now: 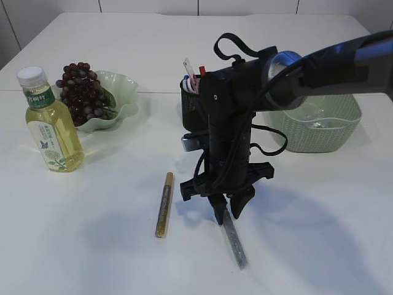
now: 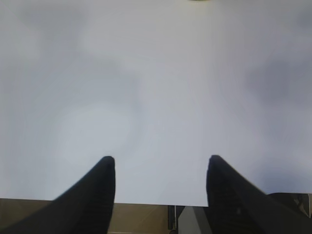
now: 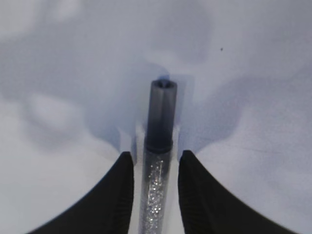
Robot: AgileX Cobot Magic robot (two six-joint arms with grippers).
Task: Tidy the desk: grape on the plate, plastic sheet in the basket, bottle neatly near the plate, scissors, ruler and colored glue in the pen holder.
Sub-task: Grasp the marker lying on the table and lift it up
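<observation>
My right arm [image 1: 319,64] is matte black all over, a thick rounded tube ending in a bluish-grey joint ring. Below the ring sits a blocky black wrist housing with 1 small pale screw on its face. A black cable loops above the housing, and more black cables run down its front toward the right gripper [image 1: 227,209]. That gripper has a flat black crossbar and 2 tapered, curved black fingers [image 3: 114,195]. My left gripper [image 2: 160,195] shows 2 matching black fingers with rounded tips, smooth and unmarked.

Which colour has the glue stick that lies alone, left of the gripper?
Gold, with glitter: the glue stick, seen best in the exterior view.
</observation>
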